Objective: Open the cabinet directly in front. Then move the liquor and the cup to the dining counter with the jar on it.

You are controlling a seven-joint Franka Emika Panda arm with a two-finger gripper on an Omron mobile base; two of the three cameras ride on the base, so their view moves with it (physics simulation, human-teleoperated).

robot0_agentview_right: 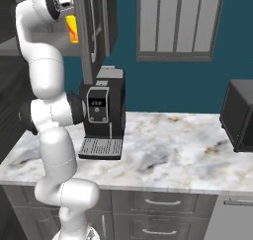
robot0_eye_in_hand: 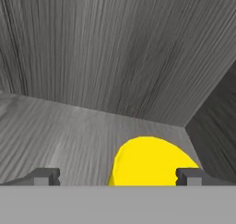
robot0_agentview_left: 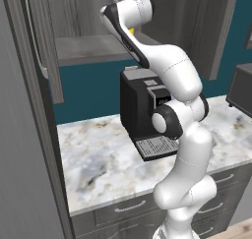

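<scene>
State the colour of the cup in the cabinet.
Bright yellow; the cup shows best in the hand view.

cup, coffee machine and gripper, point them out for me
cup [robot0_eye_in_hand: 147, 161], hand view, its yellow side
coffee machine [robot0_agentview_right: 101, 110], right base view, its front panel
gripper [robot0_eye_in_hand: 117, 176], hand view, midway between the fingertips

One cup; one coffee machine; several cabinets.

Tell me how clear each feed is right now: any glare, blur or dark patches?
Hand view: sharp, flat light, no glare; the cup reads bright yellow between open fingers, cabinet corner at right in shadow. Left base view: soft, slightly blurred worktop. Right base view: dark lower-left corner.
</scene>
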